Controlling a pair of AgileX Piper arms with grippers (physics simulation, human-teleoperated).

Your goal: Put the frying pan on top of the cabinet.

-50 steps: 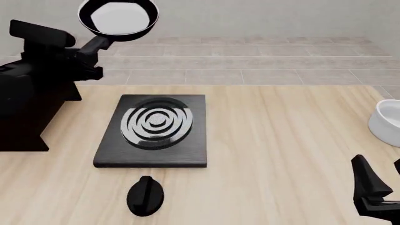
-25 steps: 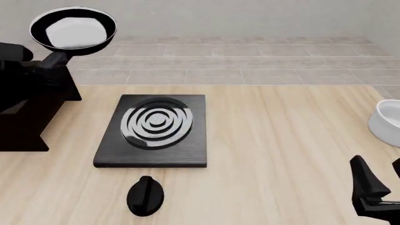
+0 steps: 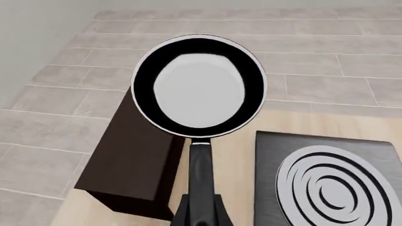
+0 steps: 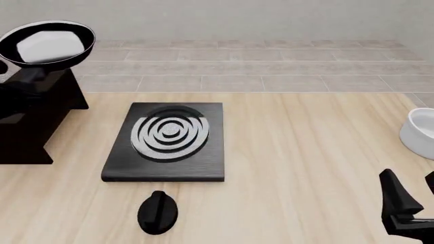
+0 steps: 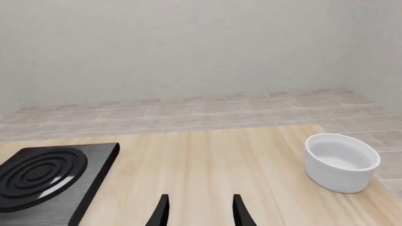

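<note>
Above cabinet (image 4: 30, 117), frying pan (image 4: 46, 44), unlabelled.

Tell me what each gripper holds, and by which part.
Left gripper: the frying pan, gripped by its handle's end. Right gripper: open, holding nothing.

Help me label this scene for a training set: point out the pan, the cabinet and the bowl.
pan (image 3: 198, 88): left wrist view, on its pale inner base.
cabinet (image 3: 135, 157): left wrist view, on its flat brown top.
bowl (image 5: 342, 162): right wrist view, on its inside.
</note>
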